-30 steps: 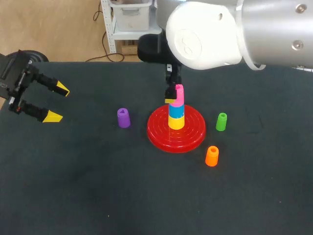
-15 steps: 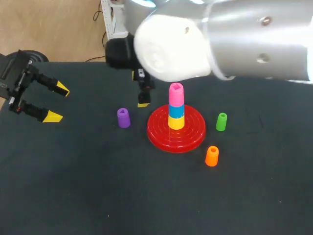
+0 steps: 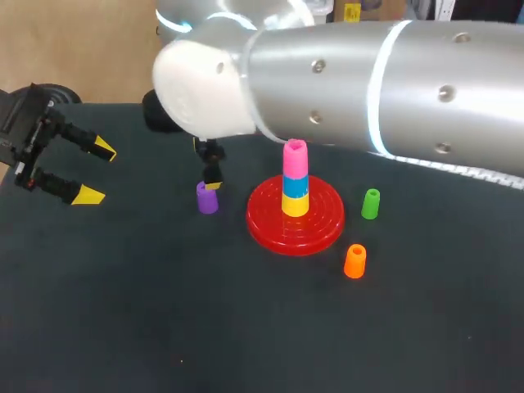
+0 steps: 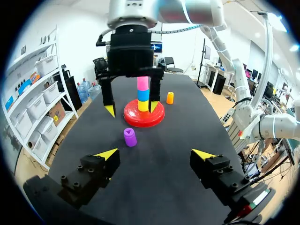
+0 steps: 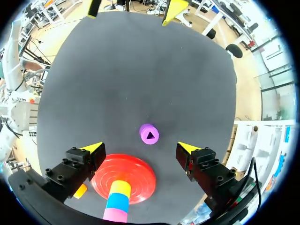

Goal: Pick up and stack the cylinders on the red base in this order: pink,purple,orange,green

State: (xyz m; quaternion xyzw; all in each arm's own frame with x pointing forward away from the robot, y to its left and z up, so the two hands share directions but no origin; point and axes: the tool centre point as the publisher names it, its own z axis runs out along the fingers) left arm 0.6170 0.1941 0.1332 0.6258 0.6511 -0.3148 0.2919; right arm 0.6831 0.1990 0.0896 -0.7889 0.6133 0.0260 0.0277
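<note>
Nearest the table's (image 3: 164, 319) near edge, right of middle: orange (image 3: 354, 261), upright, untouched. Just beyond, about mid-table: red base (image 3: 266, 221), bearing a post of yellow (image 3: 295, 205), blue (image 3: 295, 184) and, topmost, pink (image 3: 295, 157); by judgement, the pink step done. Just beside the base, toward the right edge: green (image 3: 371, 204), upright, waiting. On the base's other side, near but apart: purple (image 3: 206, 198), standing free on the table, long axis vertical, top face with its three-cornered hole pointing straight up. Over it, reaching across from the right: right gripper (image 5: 139, 148), fingers spread wide, grasping nothing, hanging above purple with a tip out to either side, purple a little ahead of the line between the tips. About as far off, by the left edge: left gripper (image 3: 95, 172), likewise spread and empty, well apart from every cylinder. Step in hand, as a judgement: fetching purple. Next move called for: shift slightly forward to centre, sink straight down to bracket the wall, close, lift vertically, carry over pink, keeping the axis plumb above the post before lowering.
</note>
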